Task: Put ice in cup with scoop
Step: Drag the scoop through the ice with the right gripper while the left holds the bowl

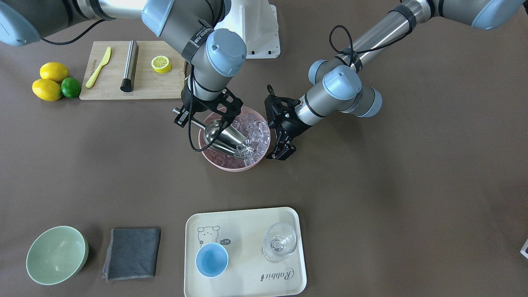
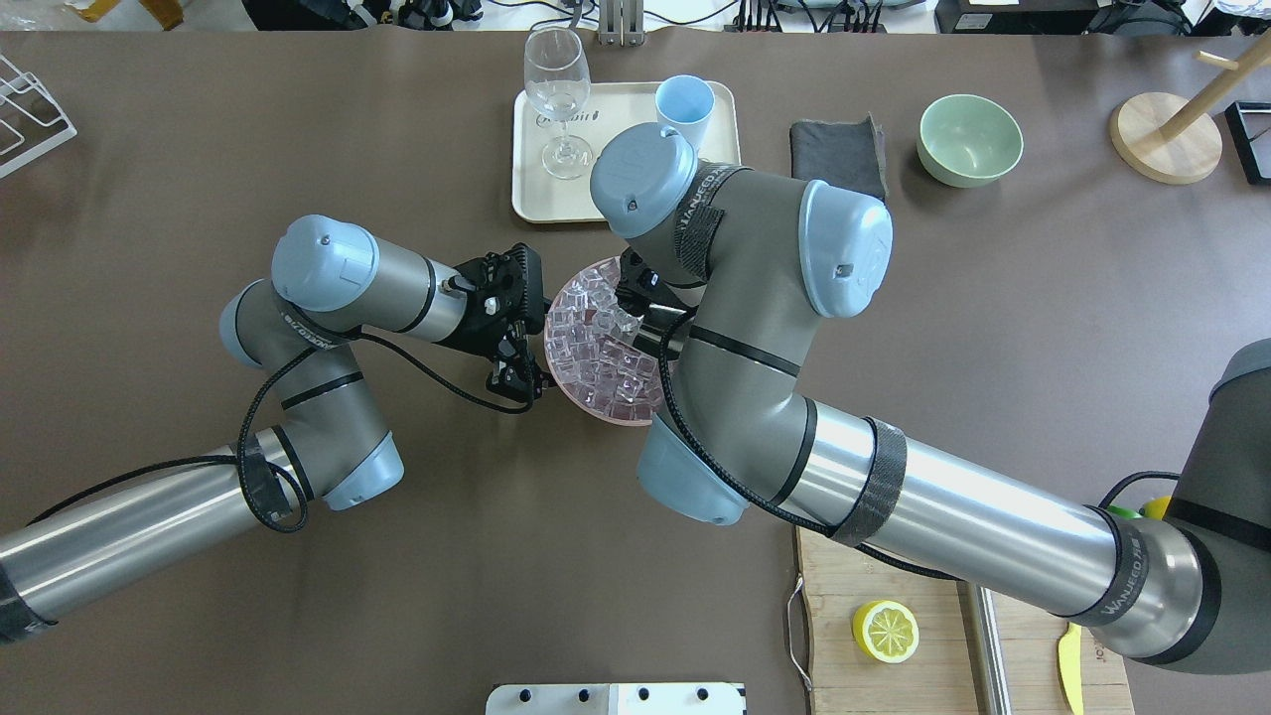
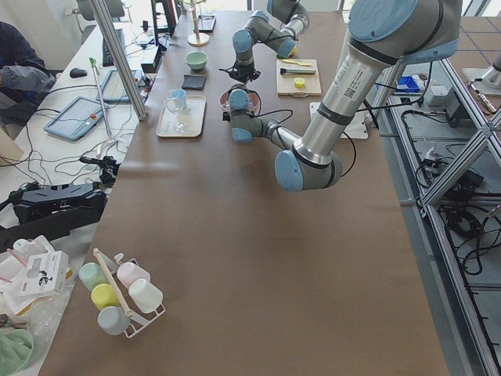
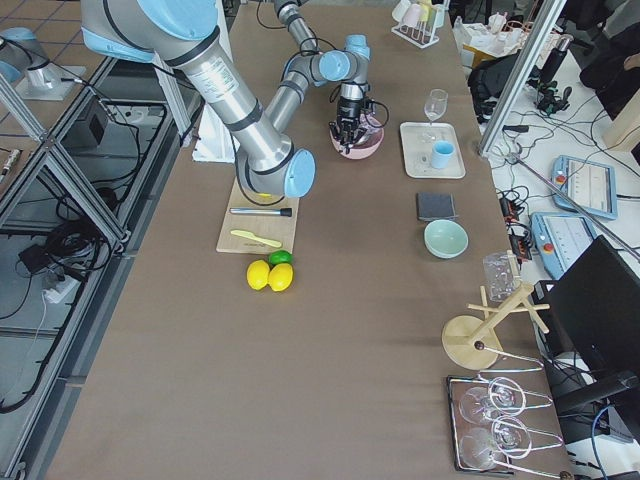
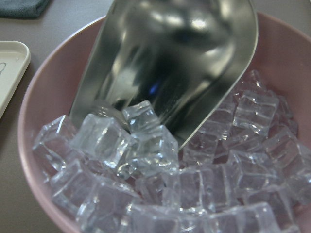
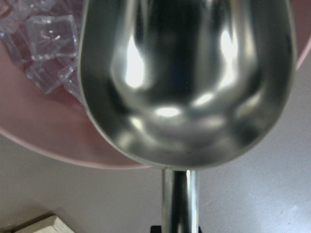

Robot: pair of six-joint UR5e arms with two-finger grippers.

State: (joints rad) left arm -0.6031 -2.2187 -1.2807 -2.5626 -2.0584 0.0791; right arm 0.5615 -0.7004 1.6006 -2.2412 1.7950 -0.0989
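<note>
The steel scoop (image 1: 222,138) lies tilted in the pink bowl (image 1: 222,166), its mouth pushed into the ice (image 1: 256,127). My right gripper (image 1: 201,119) is shut on the scoop's handle over the bowl's rim. The left wrist view shows the scoop (image 5: 170,63) with a few ice cubes (image 5: 146,145) at its lip. The right wrist view shows the scoop's empty trough (image 6: 184,73). My left gripper (image 1: 281,152) looks open and empty, low beside the bowl's other side. The light-blue cup (image 1: 211,259) stands empty on the cream tray (image 1: 247,222).
A clear glass (image 1: 279,241) stands on the tray next to the cup. A grey cloth (image 1: 132,252) and a pale green bowl (image 1: 56,254) lie beside the tray. The cutting board (image 1: 148,86) holds a yellow knife, a steel cylinder and a half lemon; two lemons and a lime (image 1: 71,87) lie beside it.
</note>
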